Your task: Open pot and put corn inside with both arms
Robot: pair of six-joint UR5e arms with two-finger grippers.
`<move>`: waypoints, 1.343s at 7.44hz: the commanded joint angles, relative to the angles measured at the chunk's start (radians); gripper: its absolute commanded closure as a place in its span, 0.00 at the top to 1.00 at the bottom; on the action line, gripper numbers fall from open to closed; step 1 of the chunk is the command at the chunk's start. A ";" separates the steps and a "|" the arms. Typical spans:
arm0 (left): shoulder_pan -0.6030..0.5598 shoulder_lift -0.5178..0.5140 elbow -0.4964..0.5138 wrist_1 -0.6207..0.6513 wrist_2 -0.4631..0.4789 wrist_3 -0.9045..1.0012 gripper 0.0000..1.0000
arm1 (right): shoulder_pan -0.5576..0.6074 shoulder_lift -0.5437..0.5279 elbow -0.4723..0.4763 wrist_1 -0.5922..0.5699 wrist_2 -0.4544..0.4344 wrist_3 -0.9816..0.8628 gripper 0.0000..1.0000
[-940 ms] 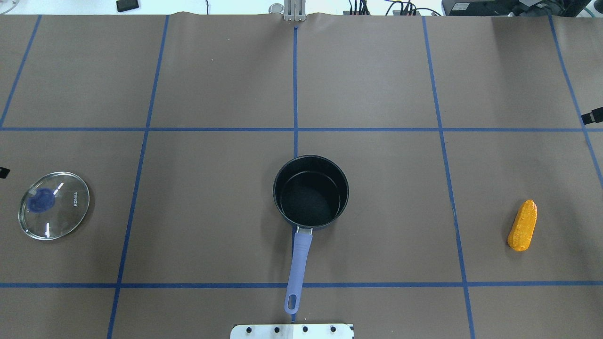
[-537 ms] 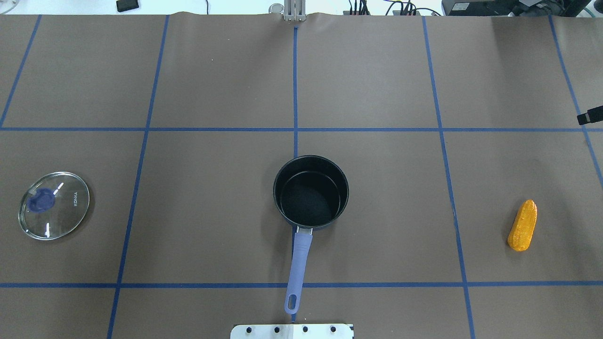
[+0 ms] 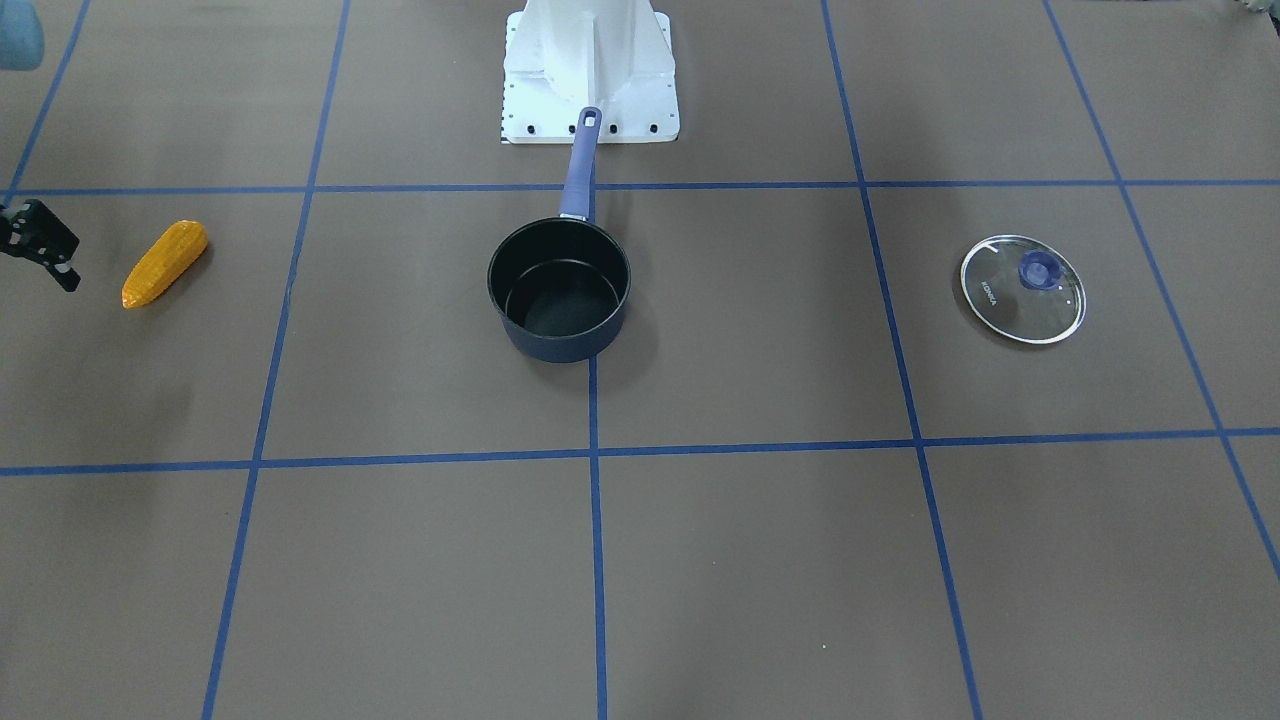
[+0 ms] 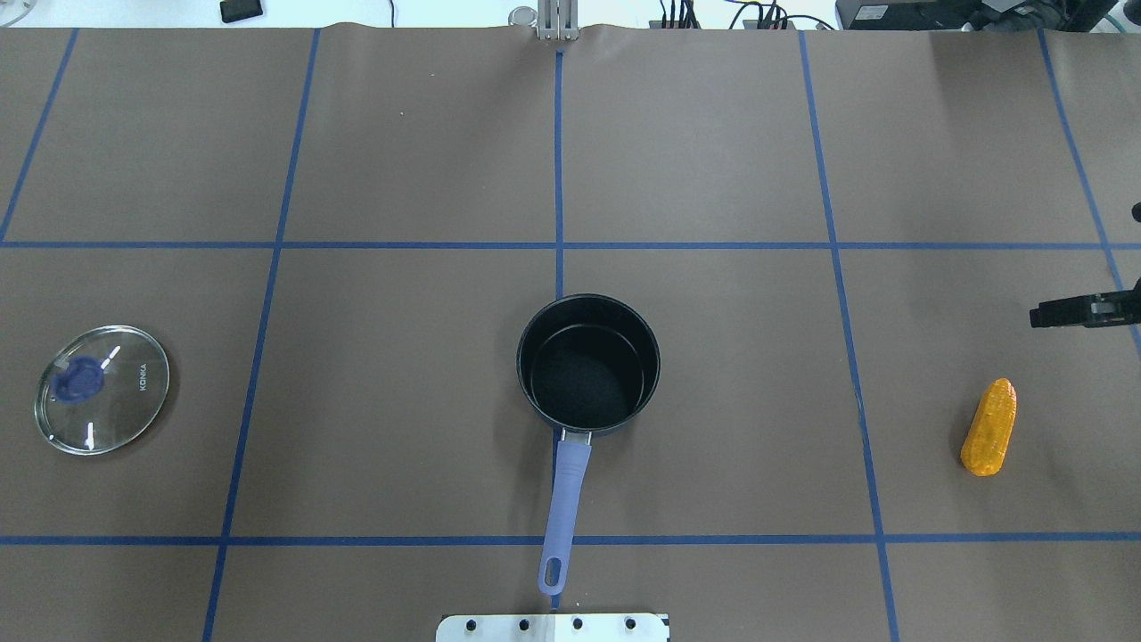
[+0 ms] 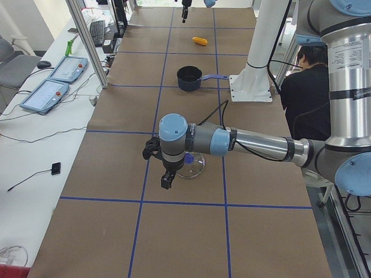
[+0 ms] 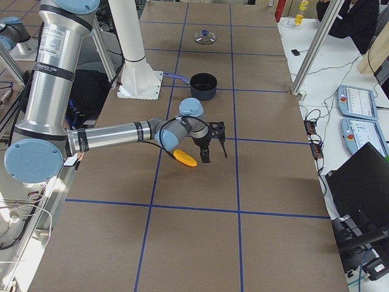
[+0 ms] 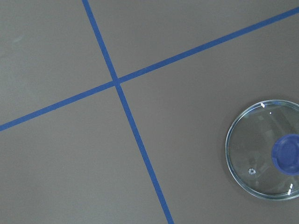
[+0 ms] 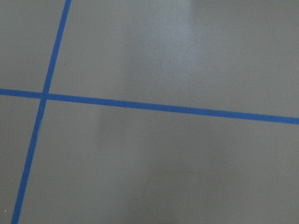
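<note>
The right end effector, jaws apparently apart, has slid in from the right edge toward the corn. The pot stands lidless, so pickup looks next.

Bright, even light from above covers the counter. Shadows are faint and soft-edged; a weak one lies beside the pot. White glints streak the glass lid. The right wrist view shows a pale sheen and looks slightly soft.
</note>
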State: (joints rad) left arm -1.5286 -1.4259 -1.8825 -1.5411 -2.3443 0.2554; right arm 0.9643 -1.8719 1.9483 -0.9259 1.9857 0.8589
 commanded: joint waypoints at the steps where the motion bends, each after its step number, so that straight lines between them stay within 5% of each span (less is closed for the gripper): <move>1: -0.001 -0.002 -0.001 -0.005 -0.001 0.002 0.98 | -0.230 -0.082 0.007 0.119 -0.243 0.270 1.00; 4: -0.001 -0.002 -0.001 -0.005 -0.001 0.002 0.98 | -0.477 -0.087 0.000 0.119 -0.520 0.516 0.96; 6: -0.001 -0.002 0.000 -0.005 -0.001 0.002 0.98 | -0.535 -0.090 -0.040 0.119 -0.582 0.545 0.78; 7: -0.001 -0.001 -0.001 -0.005 -0.001 0.002 0.98 | -0.552 -0.095 -0.057 0.119 -0.599 0.545 0.63; 8: -0.001 0.001 -0.001 -0.005 -0.001 0.002 0.98 | -0.555 -0.099 -0.055 0.119 -0.600 0.543 0.25; 9: -0.001 0.002 -0.001 -0.007 -0.001 0.004 0.98 | -0.553 -0.098 -0.040 0.118 -0.599 0.537 0.00; 10: -0.001 0.005 -0.001 -0.007 -0.001 0.004 0.98 | -0.549 -0.093 -0.001 0.114 -0.585 0.529 0.00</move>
State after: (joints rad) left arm -1.5294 -1.4237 -1.8837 -1.5472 -2.3455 0.2587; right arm 0.4135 -1.9681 1.9124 -0.8084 1.3908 1.3964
